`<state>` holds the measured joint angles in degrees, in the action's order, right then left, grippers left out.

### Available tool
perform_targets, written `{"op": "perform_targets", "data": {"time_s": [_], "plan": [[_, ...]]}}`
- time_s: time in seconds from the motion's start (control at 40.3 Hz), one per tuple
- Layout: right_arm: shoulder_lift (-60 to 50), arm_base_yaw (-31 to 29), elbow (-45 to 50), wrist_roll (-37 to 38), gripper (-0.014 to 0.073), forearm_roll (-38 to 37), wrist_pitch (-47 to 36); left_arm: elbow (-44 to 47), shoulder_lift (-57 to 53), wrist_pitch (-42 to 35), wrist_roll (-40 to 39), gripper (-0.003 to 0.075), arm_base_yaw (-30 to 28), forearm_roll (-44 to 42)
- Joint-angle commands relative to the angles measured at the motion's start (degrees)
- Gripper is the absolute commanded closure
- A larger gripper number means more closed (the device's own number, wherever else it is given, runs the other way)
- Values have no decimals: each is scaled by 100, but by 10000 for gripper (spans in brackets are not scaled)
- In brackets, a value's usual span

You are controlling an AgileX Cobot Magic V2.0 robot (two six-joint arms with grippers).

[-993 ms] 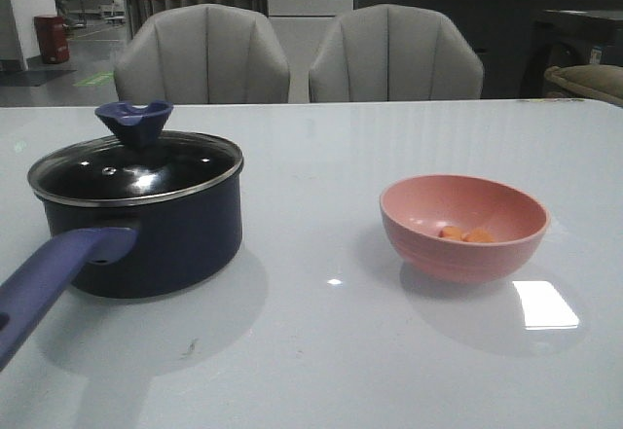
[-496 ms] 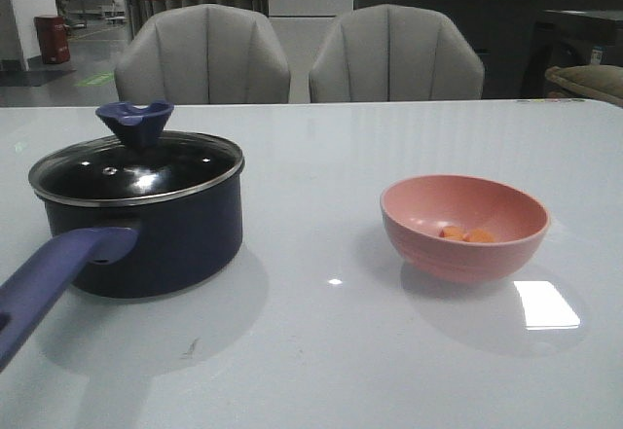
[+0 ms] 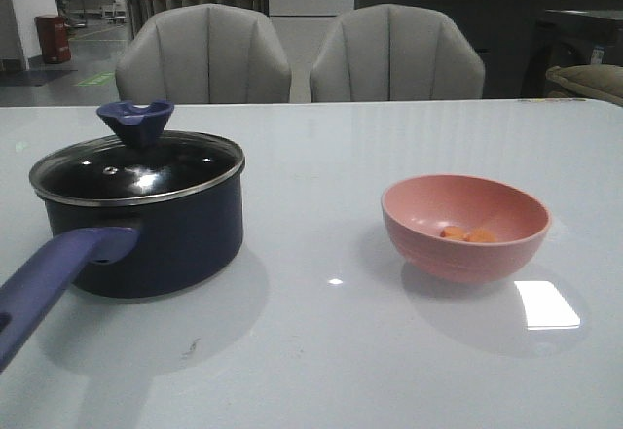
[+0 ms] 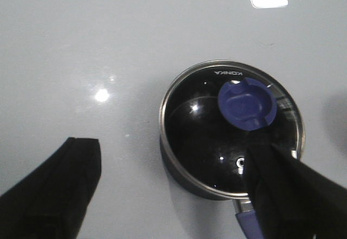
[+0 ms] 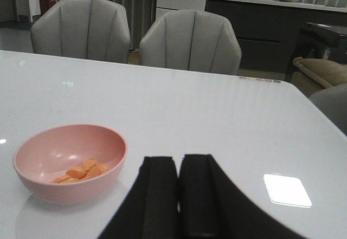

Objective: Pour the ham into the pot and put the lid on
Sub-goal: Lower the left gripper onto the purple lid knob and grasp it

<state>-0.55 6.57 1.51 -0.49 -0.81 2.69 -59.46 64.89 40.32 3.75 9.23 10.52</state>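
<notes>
Front view: glass lid [image 3: 136, 164] sits on pot [image 3: 146, 234], fragile, slick; best taken by knob [image 3: 134, 121]. Left gripper [image 4: 168, 190] gapes wide, empty; right gripper [image 5: 178, 195] closed, empty

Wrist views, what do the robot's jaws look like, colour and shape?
Both grippers are plain matte black. The left gripper shows two broad, wedge-shaped jaws with flat faces. The right gripper shows two flat-topped jaws that flare wider toward the base. No markings, cables or arm links are visible.

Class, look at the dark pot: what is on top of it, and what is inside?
A glass lid with a blue knob sits on the pot. Through the glass, the inside looks dark; whether anything lies there cannot be made out.
</notes>
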Motion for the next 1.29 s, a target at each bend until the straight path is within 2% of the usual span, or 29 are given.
{"op": "perform_targets", "data": {"time_s": [0.0, 0.223, 0.471, 0.744, 1.266], "plan": [[-115, -31, -23, -25, 448, -60, -481, -620, 483, -185, -77, 136, 327, 130], [-115, -31, -23, -25, 448, -60, -481, -1581, 1668, 422, -1352, 136, 1052, -1153], [-120, -31, -23, -25, 448, -60, -481, -2508, 2709, 903, -1979, 136, 1422, -1542], [-120, -31, -23, -25, 448, -60, -481, -3192, 3432, 1546, -2149, 136, 1432, -1531], [-120, -31, -23, -25, 448, -60, -481, -3342, 3899, 1762, -2196, 136, 1581, -1442]]}}
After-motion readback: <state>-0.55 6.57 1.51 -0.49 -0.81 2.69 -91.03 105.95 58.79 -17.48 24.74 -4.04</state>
